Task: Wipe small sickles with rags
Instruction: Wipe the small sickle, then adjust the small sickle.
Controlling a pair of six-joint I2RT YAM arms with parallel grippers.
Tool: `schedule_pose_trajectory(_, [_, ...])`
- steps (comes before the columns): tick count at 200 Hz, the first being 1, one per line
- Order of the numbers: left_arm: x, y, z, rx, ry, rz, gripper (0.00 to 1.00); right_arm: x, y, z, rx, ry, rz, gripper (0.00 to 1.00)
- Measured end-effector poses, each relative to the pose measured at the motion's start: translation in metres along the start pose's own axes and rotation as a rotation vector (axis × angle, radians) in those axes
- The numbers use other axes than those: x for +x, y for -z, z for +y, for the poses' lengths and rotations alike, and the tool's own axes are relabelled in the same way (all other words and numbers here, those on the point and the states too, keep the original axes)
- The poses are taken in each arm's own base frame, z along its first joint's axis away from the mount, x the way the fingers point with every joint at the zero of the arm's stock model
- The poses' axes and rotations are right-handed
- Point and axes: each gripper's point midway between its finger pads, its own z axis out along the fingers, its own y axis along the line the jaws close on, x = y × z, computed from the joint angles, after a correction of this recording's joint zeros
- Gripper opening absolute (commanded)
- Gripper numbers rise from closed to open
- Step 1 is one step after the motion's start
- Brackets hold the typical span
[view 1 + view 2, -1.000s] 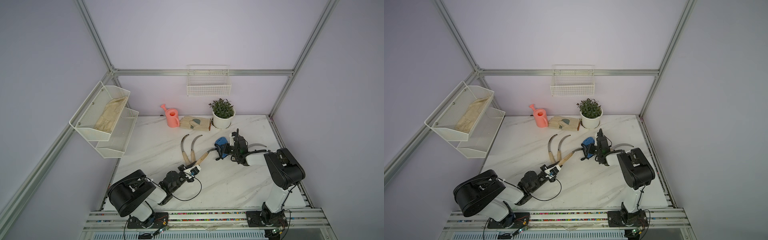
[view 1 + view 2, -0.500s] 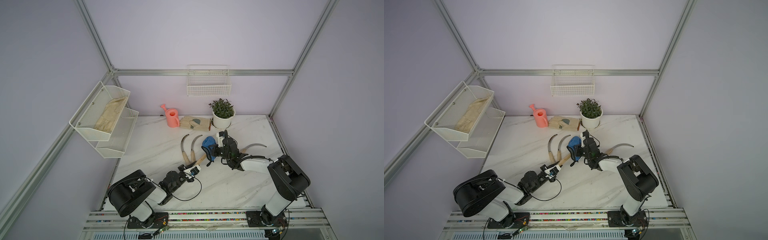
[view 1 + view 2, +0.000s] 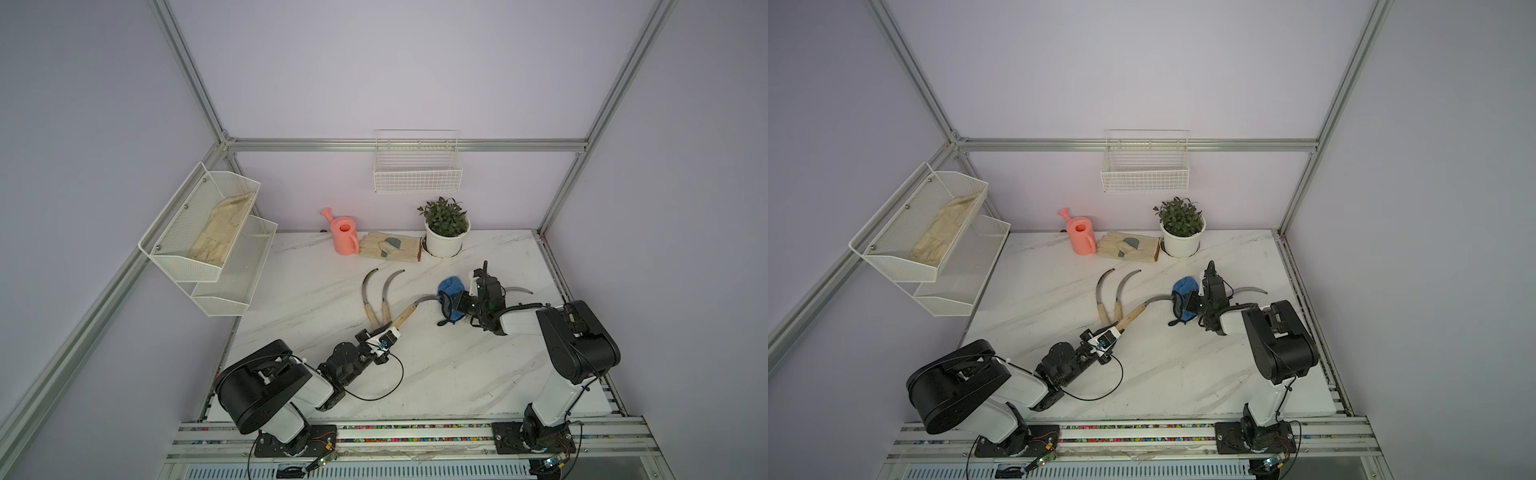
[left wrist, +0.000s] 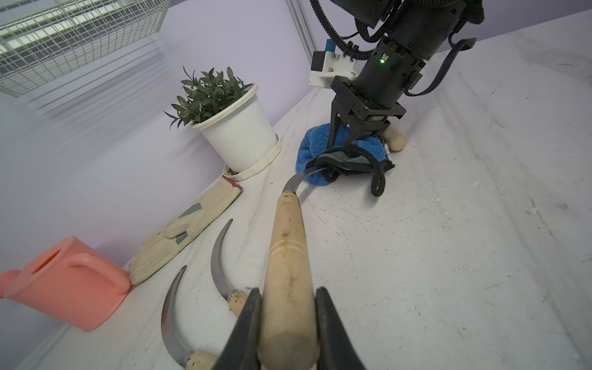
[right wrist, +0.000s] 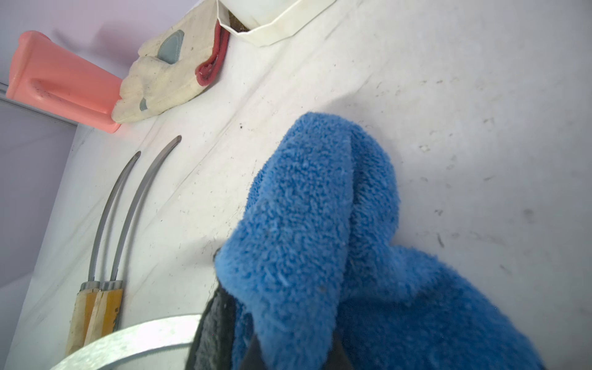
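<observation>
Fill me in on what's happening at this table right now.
Two robot arms are working on one sickle together. The left end effector is shut on the wooden handle of a sickle, pointing it toward the right arm. The right end effector is shut on a blue cloth, which is draped over that sickle's blade. Two more sickles lie side by side on the table, and a fourth sickle lies behind the right arm.
</observation>
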Motion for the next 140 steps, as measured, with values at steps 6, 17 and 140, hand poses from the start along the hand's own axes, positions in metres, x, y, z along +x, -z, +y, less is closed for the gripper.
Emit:
schedule_pose_trajectory(6, [0.001,0.0,0.001,-0.007,0.019,0.003,0.0,-0.003,0.004,0.003,-0.003,0.003,-0.005,0.0])
schedule_pose_trajectory(17, [0.003,0.0,0.006,-0.03,0.052,0.013,0.0,-0.01,0.014,0.01,-0.012,0.01,-0.022,0.0])
schedule_pose_trajectory(140, [-0.045,-0.043,0.067,-0.144,0.527,0.133,0.0,-0.02,0.127,0.128,-0.235,0.173,-0.184,0.0])
